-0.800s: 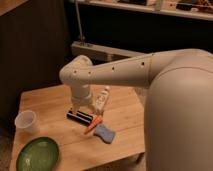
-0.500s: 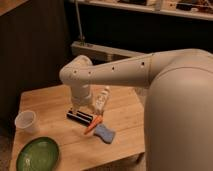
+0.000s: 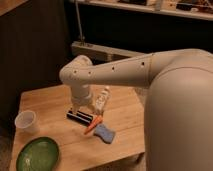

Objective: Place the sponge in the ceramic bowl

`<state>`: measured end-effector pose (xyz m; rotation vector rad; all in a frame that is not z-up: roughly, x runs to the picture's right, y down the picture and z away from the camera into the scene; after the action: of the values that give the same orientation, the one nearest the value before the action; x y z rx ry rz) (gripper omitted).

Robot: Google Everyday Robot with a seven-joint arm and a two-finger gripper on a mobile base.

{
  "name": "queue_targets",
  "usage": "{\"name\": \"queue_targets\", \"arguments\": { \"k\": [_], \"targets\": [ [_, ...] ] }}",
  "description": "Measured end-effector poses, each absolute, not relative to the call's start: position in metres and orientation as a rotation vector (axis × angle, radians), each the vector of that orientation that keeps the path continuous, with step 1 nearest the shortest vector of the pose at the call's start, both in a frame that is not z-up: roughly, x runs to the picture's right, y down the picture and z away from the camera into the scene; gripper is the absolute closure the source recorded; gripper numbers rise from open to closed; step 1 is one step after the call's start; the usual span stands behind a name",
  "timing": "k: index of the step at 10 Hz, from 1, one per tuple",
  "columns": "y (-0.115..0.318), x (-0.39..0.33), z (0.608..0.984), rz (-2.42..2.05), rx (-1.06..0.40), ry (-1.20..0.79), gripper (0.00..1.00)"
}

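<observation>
The gripper (image 3: pixel 76 110) hung left of centre over the black bar (image 3: pixel 82 118); it was part open. The sponge (image 3: pixel 105 133) lay lower centre beside the carrot (image 3: pixel 93 125), apart from the ceramic bowl (image 3: pixel 37 154), lower left.

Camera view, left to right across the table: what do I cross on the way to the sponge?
ceramic bowl → black bar, with the gripper well above it → carrot → sponge.

one each: sponge (image 3: pixel 104 133), bowl (image 3: pixel 37 154), end effector (image 3: pixel 75 109)
</observation>
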<state>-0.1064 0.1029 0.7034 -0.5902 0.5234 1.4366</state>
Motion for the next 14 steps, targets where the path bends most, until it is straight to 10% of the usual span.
{"name": "queue_targets", "arguments": {
  "k": [14],
  "targets": [
    [0.116,-0.089,0.721,1.24,-0.634,0.318,0.35]
  ]
}}
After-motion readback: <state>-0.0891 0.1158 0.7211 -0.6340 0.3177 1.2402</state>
